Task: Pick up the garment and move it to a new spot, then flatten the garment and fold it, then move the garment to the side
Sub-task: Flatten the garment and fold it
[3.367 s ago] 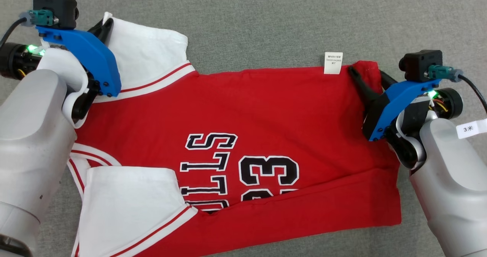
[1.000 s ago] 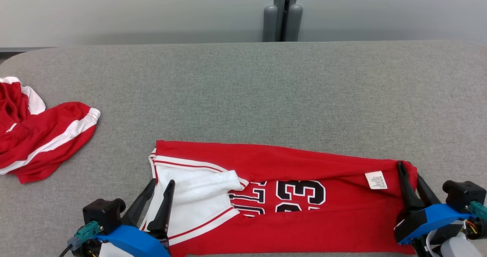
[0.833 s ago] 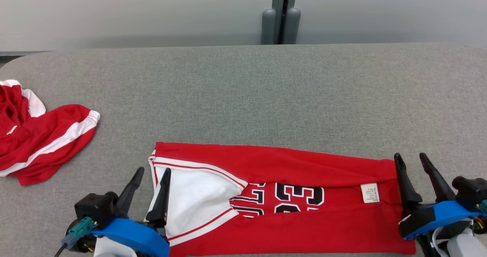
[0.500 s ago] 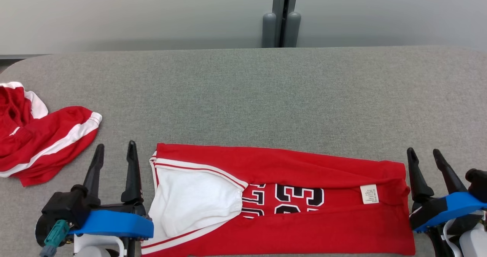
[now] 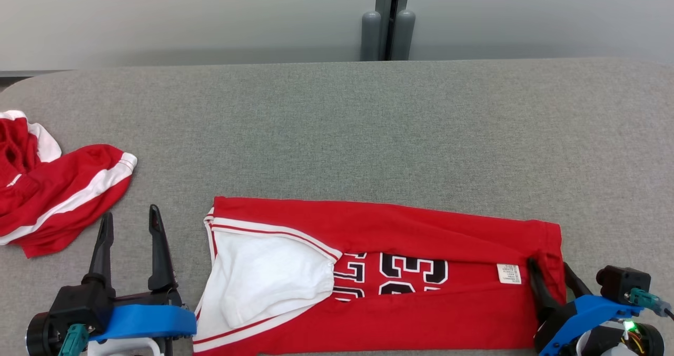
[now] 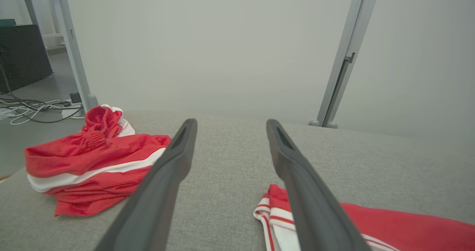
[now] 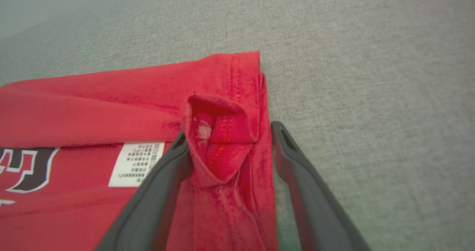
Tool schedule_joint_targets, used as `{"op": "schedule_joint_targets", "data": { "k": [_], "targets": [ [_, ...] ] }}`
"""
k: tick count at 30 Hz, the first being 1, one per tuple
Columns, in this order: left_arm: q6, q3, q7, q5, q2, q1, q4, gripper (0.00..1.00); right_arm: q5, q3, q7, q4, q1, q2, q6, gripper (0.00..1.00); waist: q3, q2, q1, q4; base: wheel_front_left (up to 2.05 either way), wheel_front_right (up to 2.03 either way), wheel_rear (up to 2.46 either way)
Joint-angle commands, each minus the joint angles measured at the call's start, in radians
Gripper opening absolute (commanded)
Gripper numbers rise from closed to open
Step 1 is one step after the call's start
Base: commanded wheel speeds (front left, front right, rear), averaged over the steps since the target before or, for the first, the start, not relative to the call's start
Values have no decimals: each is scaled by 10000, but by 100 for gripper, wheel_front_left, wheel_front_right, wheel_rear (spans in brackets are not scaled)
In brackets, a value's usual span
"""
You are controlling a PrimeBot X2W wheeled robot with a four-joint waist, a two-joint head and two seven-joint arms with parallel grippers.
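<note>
The red jersey (image 5: 400, 303) (image 6: 393, 225) (image 7: 92, 95) lies on the grey table (image 5: 337, 129) close to its near edge, folded lengthwise into a long band. Its upper and lower edges are turned in over the black-and-white "23" lettering. The white sleeve panel with red trim is at the left end, and a white care label (image 5: 508, 273) (image 7: 137, 163) sits near the right end.

The right end effector (image 5: 549, 265) (image 7: 229, 132) is at the jersey's right end, its jaws spread wide and straddling the hemmed corner. In the right wrist view a small puckered fold of red cloth stands up between the two fingers. One finger touches the fold and the other lies along the cloth's outer edge; nothing is pinched.

The left end effector (image 5: 130, 214) (image 6: 230, 124) is just left of the sleeve end, over bare table. Its jaws are also wide apart and hold nothing.

Further left, near the table's rounded corner, a crumpled pair of red shorts with white stripes (image 5: 58, 187) (image 6: 92, 162) lies well apart from the jersey.
</note>
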Motion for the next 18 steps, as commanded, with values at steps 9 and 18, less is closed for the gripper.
{"op": "schedule_joint_targets", "data": {
  "k": [9,18],
  "targets": [
    [-712,999,-44,1115,-718,-40,290,100,502,410,194,1008,61,524,5,0,37,-1,0,-85,0,0,0],
    [-1030,1393,-44,1740,-1010,-19,462,100,1091,-115,-776,980,-547,-72,-7,0,1,-1,0,-210,0,0,0]
  ]
}}
